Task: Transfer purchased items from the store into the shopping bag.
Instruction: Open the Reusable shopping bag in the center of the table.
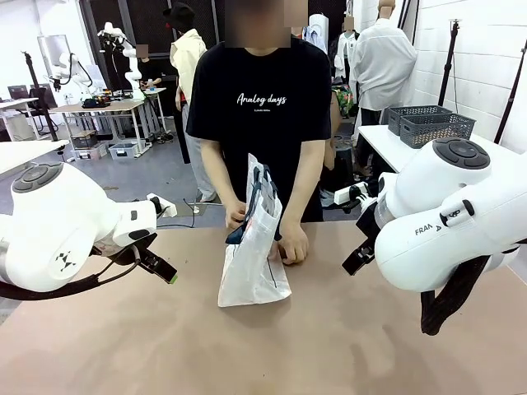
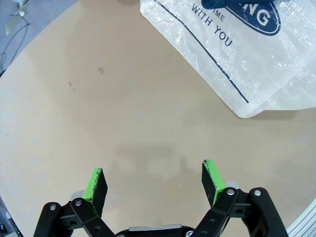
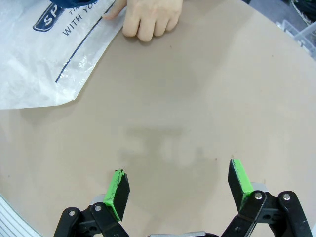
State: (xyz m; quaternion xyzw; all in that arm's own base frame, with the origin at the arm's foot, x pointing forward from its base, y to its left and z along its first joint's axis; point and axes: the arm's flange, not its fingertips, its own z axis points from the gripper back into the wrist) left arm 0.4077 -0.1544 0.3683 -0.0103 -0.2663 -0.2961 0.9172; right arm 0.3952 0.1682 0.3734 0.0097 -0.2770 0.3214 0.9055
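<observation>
At the middle of the tan table [image 1: 346,346], the shopping bag [image 1: 254,255] stands upright, its base spread on the surface. The person at the far side steadies it near the navy handles with one hand [image 1: 237,216] and rests the other hand [image 1: 292,245] on the tabletop against its edge. To the bag's left the left gripper [image 2: 154,173] hovers over bare table, jaws spread wide and empty — the right gripper [image 3: 177,180], on the bag's other side, is likewise parted and holds nothing
</observation>
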